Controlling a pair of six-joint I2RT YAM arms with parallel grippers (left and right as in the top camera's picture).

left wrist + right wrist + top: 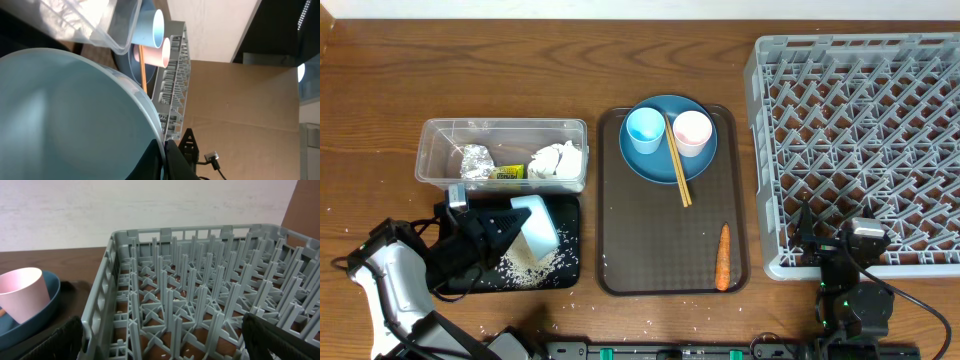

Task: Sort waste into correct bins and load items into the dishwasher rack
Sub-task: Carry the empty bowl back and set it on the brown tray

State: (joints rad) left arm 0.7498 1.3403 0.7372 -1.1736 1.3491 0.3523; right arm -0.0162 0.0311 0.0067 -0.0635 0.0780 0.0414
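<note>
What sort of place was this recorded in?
Most likely a staged dish-clearing bench in a lab, not a real kitchen. A wooden table holds a grey dishwasher rack and a brown serving tray carrying a blue plate, with a cardboard panel nearby.

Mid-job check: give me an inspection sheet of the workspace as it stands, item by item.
Surface: wooden table, stray grains beside the black tray.
Job's things: bowl tilted over black tray, rice pile beneath; clear tub holds foil, wrapper, tissue; plate with blue cup, pink cup, chopsticks on brown tray; carrot there too; rack without dishes.
Clutter: nothing seen.
Pincers: left pincer shut on bowl; right pincer open at rack's front edge.
Cables: black cable by right arm.
Surroundings: white wall, cardboard panel.
</note>
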